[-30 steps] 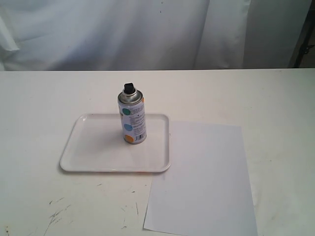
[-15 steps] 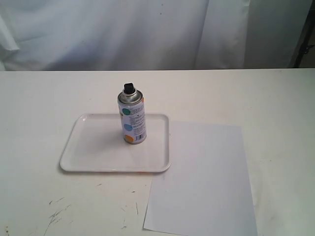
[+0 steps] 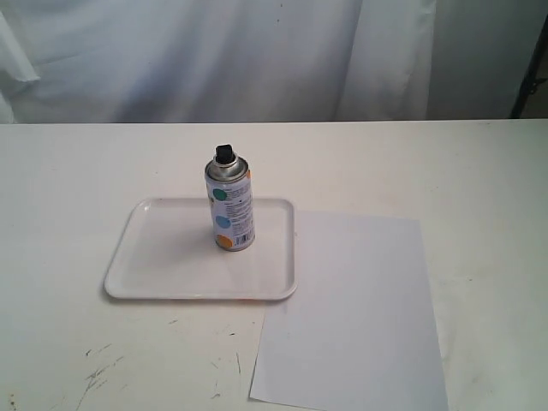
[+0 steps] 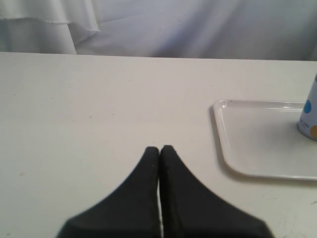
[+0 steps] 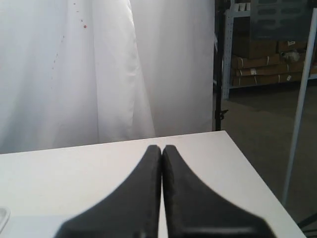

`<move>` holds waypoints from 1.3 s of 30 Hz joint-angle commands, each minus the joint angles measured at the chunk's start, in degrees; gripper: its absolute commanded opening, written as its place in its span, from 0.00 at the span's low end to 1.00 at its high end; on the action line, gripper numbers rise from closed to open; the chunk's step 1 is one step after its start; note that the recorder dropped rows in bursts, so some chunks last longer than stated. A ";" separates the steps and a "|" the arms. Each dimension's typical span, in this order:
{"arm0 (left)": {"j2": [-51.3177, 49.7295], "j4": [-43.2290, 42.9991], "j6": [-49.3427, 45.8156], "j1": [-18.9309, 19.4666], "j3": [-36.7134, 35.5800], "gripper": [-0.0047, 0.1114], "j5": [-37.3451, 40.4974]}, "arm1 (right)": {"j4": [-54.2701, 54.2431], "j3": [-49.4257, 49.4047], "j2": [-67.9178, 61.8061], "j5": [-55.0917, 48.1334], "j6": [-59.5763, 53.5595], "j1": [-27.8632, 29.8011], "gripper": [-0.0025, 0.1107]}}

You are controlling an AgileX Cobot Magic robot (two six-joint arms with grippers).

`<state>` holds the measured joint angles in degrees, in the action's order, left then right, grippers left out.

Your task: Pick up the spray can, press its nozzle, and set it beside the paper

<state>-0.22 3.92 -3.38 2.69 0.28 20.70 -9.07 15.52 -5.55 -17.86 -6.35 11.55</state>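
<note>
The silver spray can (image 3: 230, 212) stands upright on the right part of a white tray (image 3: 163, 257), its black nozzle (image 3: 224, 153) on top. A slice of the can (image 4: 310, 115) shows at the edge of the left wrist view. The white paper (image 3: 351, 308) lies flat to the right of the tray, one corner touching the tray's edge. My left gripper (image 4: 159, 148) is shut with nothing in it, over bare table well short of the tray. My right gripper (image 5: 161, 148) is shut and empty high above the table's near side. Neither gripper shows in the exterior view.
The white table (image 3: 68, 171) has dark scuff marks (image 3: 98, 372) near its front left. A white curtain (image 3: 214, 51) hangs behind it. Beyond the table's end stand a metal shelf with boxes (image 5: 267, 54) and a slanted pole (image 5: 299, 114).
</note>
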 commanded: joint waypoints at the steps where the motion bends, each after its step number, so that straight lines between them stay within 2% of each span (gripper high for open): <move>1: 0.22 0.00 -0.10 -0.31 -0.28 0.04 -0.25 | 1.62 -5.47 4.39 -0.34 3.36 0.39 0.02; 5: 0.22 0.00 -0.10 -0.31 -0.28 0.04 -0.25 | 6.62 -8.99 5.55 -0.01 9.70 0.39 0.02; 25: 0.22 0.00 -0.10 -0.31 -0.28 0.04 -0.33 | 7.36 -15.35 5.55 0.08 7.65 0.39 0.02; 39: 0.22 0.00 -0.10 -0.31 -0.28 0.04 -0.33 | 6.67 -15.52 5.55 -2.44 7.77 -0.77 0.02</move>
<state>-0.22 3.92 -3.60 2.69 0.28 20.70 -2.52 0.21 -0.35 -19.89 1.59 11.32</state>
